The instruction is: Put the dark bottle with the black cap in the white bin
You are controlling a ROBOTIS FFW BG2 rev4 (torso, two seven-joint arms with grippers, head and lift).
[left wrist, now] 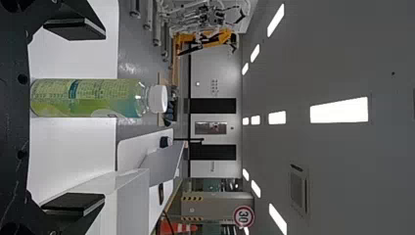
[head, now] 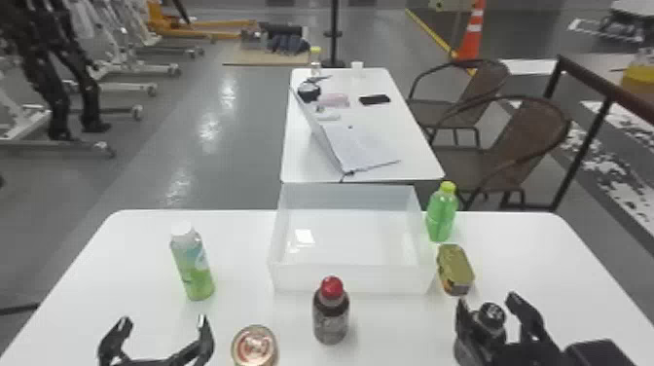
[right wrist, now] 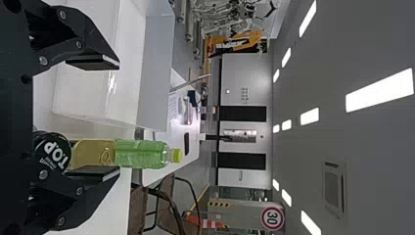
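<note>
Right gripper (head: 487, 301), fingers apart above dark bottle (head: 492, 315), lower right of frame. Grasp step, by looks; next calls for lining up and lowering to the bottle, closing squarely, then lifting toward white bin (head: 384, 280), mid-frame. Left gripper (head: 164, 320) open, lower left.

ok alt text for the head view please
Right gripper open above a dark, black-capped bottle at a white table, near a white bin. A red-capped bottle stands before the bin; the open left gripper is lower left.
</note>
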